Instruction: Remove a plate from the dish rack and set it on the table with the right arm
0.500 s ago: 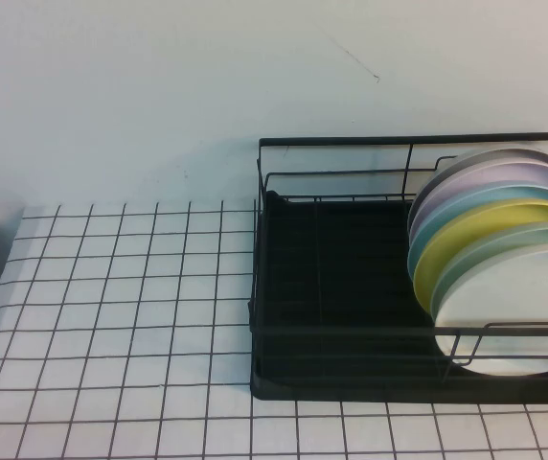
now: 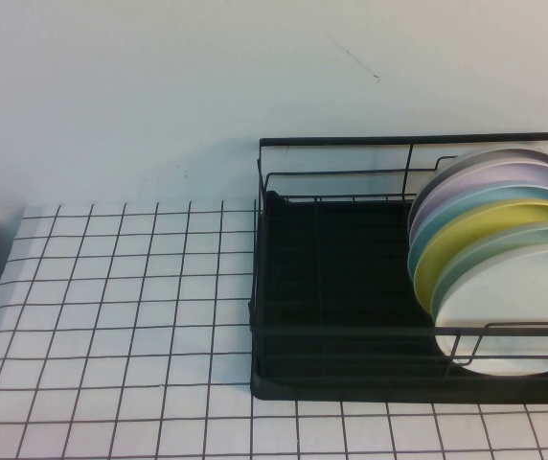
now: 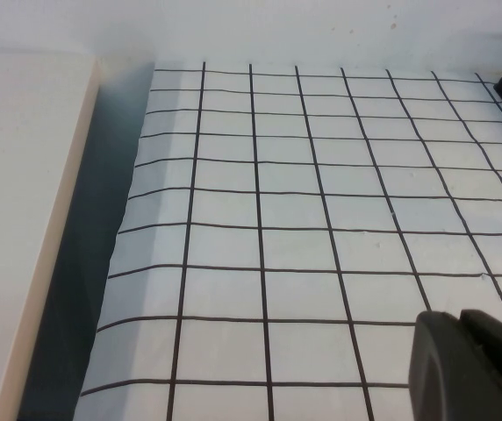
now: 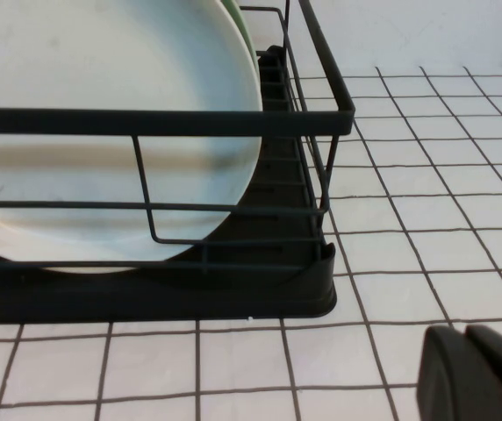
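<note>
**OP:** Plates all parked in the dish rack [image 2: 351, 287], nothing has budged from half a second back as far as I can see from the overhead. The whitish plate [image 2: 509, 311] with the mint tint is frontmost in the stack, standing on edge at the right end of the rack, behind the front wires. Behind it a pale green plate [image 2: 490, 251], a yellow plate [image 2: 475, 230], then bluish and lavender ones.

**Reply:** Where are the arms though?

**OP:** Neither shows from above. The right gripper [image 4: 479, 373] is just a dark matte lump at the corner of its own camera, low over the counter [image 2: 111, 307] near the rack's front corner, plate [image 4: 102, 123] glossy and round right behind the thin black wire. The left gripper [image 3: 470, 364] is the same sort of lump over bare grid, well apart from the rack. Can't tell whether either one's fingers are open or closed.

**Reply:** Surfaces?

**OP:** Counter's flat white with thin black lines in small squares. Rack is rectangular wire on a solid black tray base.
</note>
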### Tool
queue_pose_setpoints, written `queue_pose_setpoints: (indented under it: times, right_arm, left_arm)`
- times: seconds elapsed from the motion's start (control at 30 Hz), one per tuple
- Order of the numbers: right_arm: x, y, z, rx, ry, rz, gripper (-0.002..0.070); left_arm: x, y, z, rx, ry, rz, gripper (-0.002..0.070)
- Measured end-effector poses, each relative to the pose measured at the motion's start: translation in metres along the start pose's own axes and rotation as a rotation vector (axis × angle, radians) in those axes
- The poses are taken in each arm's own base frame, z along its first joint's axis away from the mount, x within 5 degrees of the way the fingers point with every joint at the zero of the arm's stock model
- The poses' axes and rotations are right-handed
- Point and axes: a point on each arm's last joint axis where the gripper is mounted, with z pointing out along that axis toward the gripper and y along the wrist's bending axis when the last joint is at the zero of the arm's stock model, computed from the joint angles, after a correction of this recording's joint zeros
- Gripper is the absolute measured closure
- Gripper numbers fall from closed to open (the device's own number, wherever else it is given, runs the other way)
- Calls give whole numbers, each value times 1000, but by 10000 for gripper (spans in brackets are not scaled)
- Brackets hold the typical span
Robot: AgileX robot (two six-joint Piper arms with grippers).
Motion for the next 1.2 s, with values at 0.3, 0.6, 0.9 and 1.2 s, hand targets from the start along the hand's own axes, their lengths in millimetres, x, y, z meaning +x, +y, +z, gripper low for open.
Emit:
queue_pose_setpoints:
  times: [0.3, 0.6, 0.9, 1.2]
  right_arm:
    - [0, 0, 0, 0, 0, 0, 678]
    - [0, 0, 0, 0, 0, 0, 678]
    - [0, 0, 0, 0, 0, 0, 678]
    - [0, 0, 0, 0, 0, 0, 678]
  left_arm:
    - [0, 0, 0, 0, 0, 0, 678]
    - [0, 0, 0, 0, 0, 0, 678]
    - [0, 2, 0, -22, 0, 47, 678]
    - [0, 2, 0, -24, -1, 47, 678]
